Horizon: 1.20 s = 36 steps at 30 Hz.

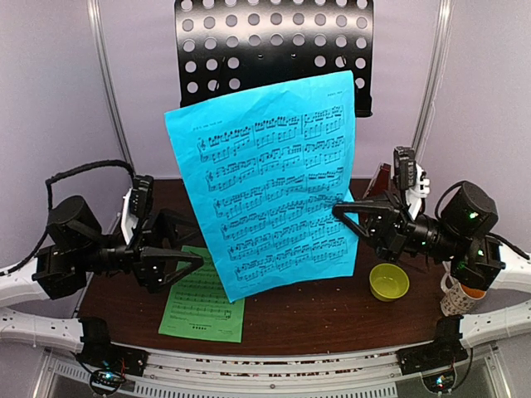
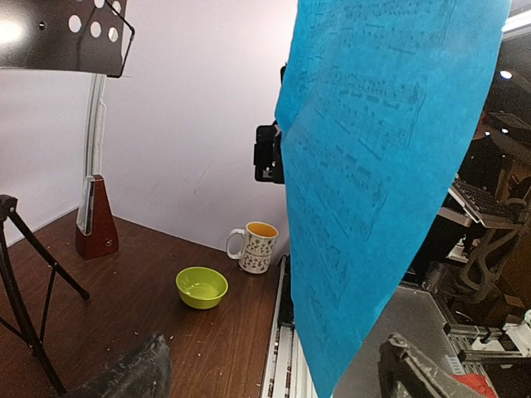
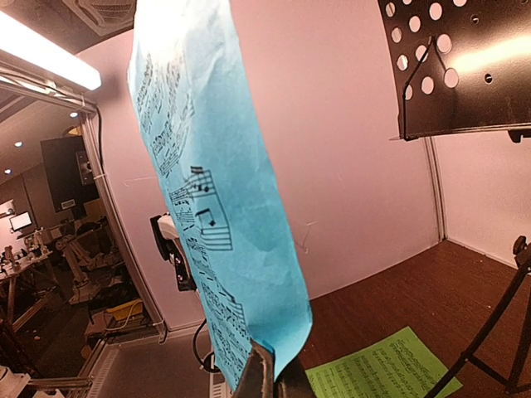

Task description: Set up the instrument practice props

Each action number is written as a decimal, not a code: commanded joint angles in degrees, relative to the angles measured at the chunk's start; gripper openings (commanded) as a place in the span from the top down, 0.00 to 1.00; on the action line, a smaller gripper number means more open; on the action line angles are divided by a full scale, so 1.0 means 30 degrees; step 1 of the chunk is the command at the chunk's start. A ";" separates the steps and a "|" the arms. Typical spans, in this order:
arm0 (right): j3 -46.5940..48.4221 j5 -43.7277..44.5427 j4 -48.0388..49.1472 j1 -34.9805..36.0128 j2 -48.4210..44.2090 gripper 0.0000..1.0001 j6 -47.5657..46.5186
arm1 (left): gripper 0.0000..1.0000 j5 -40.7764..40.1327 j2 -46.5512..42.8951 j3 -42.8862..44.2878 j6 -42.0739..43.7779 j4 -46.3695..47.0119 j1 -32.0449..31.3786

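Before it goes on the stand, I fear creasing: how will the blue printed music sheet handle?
Probably floppy: the blue printed paper music sheet, pinched at one edge by the right pincer, curves and wrinkles. Likely light, so quick moves may flap it. That one-edge grip could crease it.

Item count, by kind:

- Music sheets: two are showing, one blue sheet (image 1: 274,182) and one green sheet (image 1: 202,305).
- Music stand (image 1: 274,41): one is showing, black, with a single perforated desk.
- Metronome (image 2: 95,217): one is showing, reddish-brown and pyramid-shaped.
- Bowl (image 1: 388,282): one is showing, yellow-green.
- Mug (image 2: 258,247): one is showing, white and spotted.
- Grippers: two are showing, one left gripper (image 1: 197,242) and one right gripper (image 1: 338,209).
- Table (image 1: 315,319): one is showing.
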 commanded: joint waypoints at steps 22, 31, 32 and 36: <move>-0.0594 -0.0013 0.2238 -0.0157 -0.0291 1.00 0.0704 | 0.11 0.0101 0.1586 0.1112 0.0773 0.3260 -0.1526; -0.0682 -0.0108 0.2621 -0.0159 -0.0294 1.00 0.0819 | 0.11 0.0293 0.1673 0.1155 0.0794 0.3317 -0.1588; -0.0708 -0.0040 0.2626 -0.0159 -0.0288 1.00 0.0822 | 0.11 0.0311 0.1682 0.1178 0.0802 0.3346 -0.1611; -0.0666 0.0685 0.2464 -0.0152 -0.0251 1.00 0.0943 | 0.11 0.0194 0.1840 0.1500 0.0887 0.3205 -0.1852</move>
